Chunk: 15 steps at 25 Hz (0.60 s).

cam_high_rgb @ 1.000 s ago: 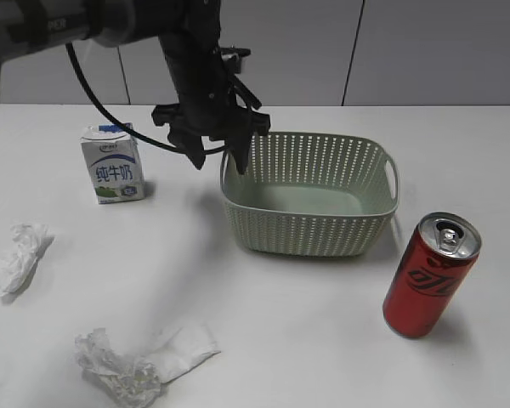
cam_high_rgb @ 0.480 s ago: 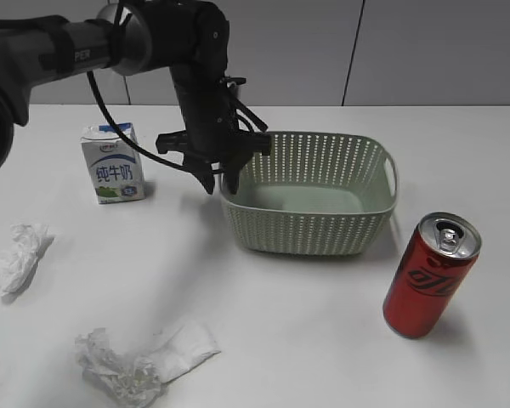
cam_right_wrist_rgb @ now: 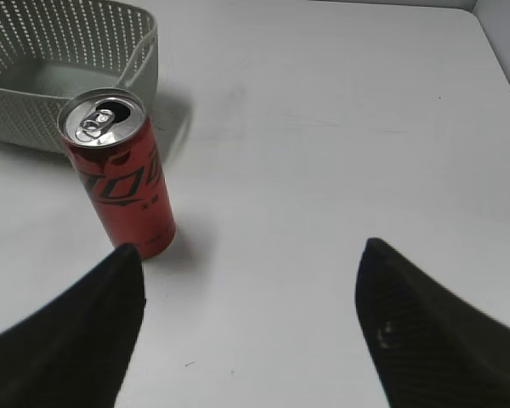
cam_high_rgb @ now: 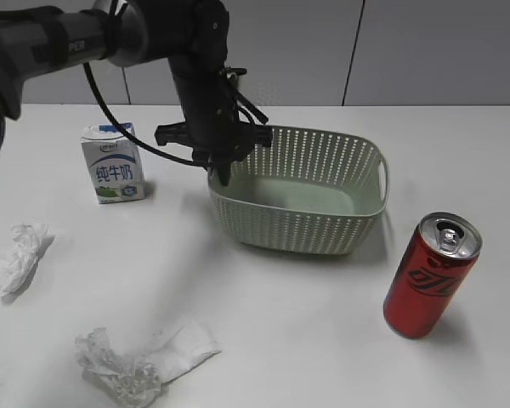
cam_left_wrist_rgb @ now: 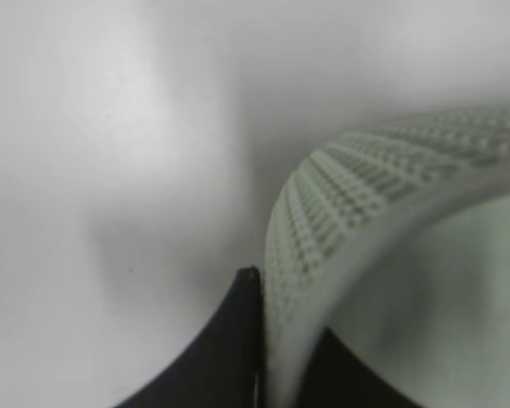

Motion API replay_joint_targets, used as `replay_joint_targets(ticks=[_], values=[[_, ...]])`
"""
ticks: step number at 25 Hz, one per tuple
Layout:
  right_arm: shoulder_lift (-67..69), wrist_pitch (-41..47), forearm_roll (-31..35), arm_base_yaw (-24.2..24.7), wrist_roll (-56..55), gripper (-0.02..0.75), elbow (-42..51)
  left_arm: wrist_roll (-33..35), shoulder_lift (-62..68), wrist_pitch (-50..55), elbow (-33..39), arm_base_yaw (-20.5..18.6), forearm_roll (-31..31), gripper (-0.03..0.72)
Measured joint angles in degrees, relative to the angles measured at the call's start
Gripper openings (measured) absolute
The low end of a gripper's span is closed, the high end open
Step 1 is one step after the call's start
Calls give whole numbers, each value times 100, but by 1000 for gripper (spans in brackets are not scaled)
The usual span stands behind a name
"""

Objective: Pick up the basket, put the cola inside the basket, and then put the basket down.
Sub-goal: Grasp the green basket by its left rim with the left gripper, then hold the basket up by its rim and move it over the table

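The pale sage-green basket (cam_high_rgb: 302,191) is tilted, its left end raised off the table. My left gripper (cam_high_rgb: 223,160) is shut on the basket's left wall; in the left wrist view one finger (cam_left_wrist_rgb: 229,331) is outside the perforated wall (cam_left_wrist_rgb: 323,221) and the other inside. The red cola can (cam_high_rgb: 431,274) stands upright at the front right, apart from the basket. In the right wrist view the cola (cam_right_wrist_rgb: 119,170) stands left of and beyond my open, empty right gripper (cam_right_wrist_rgb: 251,255), with the basket (cam_right_wrist_rgb: 68,59) behind it. The right arm is out of the exterior view.
A white-and-blue milk carton (cam_high_rgb: 112,164) stands left of the basket. Crumpled white tissues lie at the left (cam_high_rgb: 21,255) and front left (cam_high_rgb: 140,357). The table's right edge (cam_right_wrist_rgb: 501,51) is near a grey wall.
My left gripper closed on the basket's left wall and lifted it slightly; the basket tilted and shifted left. The cola has not moved.
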<state>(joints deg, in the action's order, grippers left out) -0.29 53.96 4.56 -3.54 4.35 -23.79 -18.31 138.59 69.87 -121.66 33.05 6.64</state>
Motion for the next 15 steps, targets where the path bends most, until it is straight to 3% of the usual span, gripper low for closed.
replay_joint_targets(ticks=[10,15], values=[[0,0,0,0,0,585,0,-299,-716,0,94,11,251,-4],[0,0,0,0,0,585,0,-397,-1377,-11,1029,18,114,-4]])
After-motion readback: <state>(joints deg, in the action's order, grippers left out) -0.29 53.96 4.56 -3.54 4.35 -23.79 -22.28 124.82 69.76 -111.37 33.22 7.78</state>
